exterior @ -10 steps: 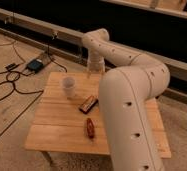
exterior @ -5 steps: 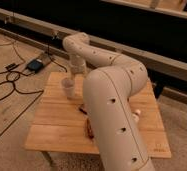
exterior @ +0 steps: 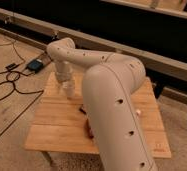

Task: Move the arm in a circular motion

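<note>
The arm is cream-white all over, built of thick, smooth tubular segments joined by rounded, bulbous joints. Small dark screw holes dot its shell: a row along the largest segment toward five o'clock, and more along the slimmer segment reaching toward ten o'clock. The segments narrow toward the tip, where the gripper, as pale as the rest, sits at about ten o'clock above the worktop.
</note>
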